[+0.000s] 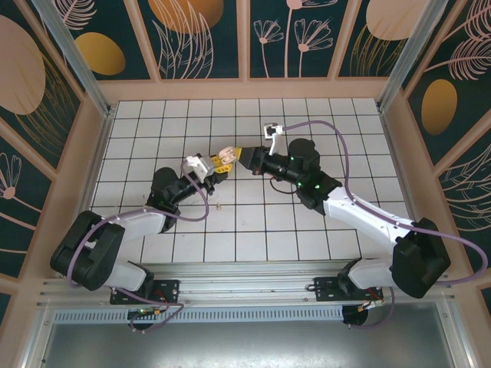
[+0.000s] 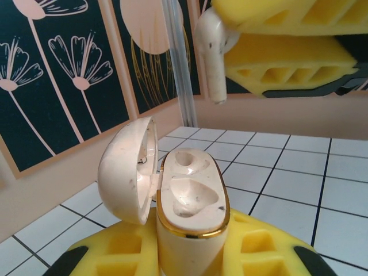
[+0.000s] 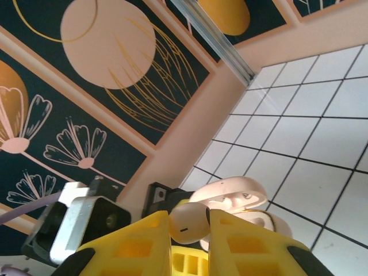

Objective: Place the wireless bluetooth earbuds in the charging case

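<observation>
The cream charging case (image 2: 192, 195) stands upright between my left gripper's (image 2: 192, 256) yellow fingers, which are shut on its body. Its lid (image 2: 127, 169) hangs open to the left, and both gold-rimmed sockets are empty. Just above the case hangs a cream-beige earbud (image 2: 211, 52), stem pointing down. My right gripper (image 3: 188, 230) is shut on that earbud's (image 3: 188, 223) head, with the case lid (image 3: 230, 192) right beyond it. From above, the left gripper (image 1: 210, 169) and right gripper (image 1: 230, 157) meet tip to tip over the middle of the tiled floor.
White tiled floor (image 1: 253, 222) lies all around the two arms, bounded by beige walls and dark floral panels (image 1: 199, 38). A tiny tan speck (image 1: 220, 205) lies on a tile near the left arm. The left wrist's camera block (image 3: 86, 224) sits close beside the right fingers.
</observation>
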Robot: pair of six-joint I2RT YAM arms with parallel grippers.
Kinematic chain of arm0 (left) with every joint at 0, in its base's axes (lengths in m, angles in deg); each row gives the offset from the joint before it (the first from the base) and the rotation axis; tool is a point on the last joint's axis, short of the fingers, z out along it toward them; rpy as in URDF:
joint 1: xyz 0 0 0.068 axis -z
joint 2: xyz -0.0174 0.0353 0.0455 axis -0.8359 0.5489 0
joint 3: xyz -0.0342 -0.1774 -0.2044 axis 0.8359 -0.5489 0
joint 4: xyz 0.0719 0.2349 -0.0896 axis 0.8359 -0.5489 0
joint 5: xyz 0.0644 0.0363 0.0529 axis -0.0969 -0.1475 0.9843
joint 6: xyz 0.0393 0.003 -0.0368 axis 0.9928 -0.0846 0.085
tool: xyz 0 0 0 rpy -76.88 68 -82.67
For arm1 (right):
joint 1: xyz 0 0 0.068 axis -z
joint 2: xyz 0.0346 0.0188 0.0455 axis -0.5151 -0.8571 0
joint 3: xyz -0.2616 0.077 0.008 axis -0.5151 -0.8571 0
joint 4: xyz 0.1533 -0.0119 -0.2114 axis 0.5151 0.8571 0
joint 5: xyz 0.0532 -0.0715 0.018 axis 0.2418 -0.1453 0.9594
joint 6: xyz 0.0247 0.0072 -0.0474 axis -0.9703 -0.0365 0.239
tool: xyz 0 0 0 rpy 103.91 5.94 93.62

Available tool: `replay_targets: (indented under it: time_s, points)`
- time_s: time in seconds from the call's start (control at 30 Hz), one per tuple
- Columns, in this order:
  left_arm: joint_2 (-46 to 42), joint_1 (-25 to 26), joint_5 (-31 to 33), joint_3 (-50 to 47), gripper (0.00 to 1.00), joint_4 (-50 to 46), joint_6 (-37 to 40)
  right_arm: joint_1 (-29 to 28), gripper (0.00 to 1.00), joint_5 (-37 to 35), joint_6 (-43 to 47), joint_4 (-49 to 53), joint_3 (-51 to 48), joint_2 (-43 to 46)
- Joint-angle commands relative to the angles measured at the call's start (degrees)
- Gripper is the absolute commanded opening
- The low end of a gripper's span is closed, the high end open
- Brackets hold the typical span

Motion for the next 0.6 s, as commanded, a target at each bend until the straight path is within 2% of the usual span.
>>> replay_targets:
  time_s: [0.0, 0.57]
  points:
    - [1.50, 0.45, 0.55, 1.48, 0.12, 6.67, -4.63, -0.66, 0.20, -1.21, -1.25, -5.93, -0.49, -0.88]
    - [2.51, 1.03, 1.91, 2.60, 0.12, 6.90, -6.54, -2.61, 0.19, -0.83, -0.80, -6.48, 2.35, -6.18]
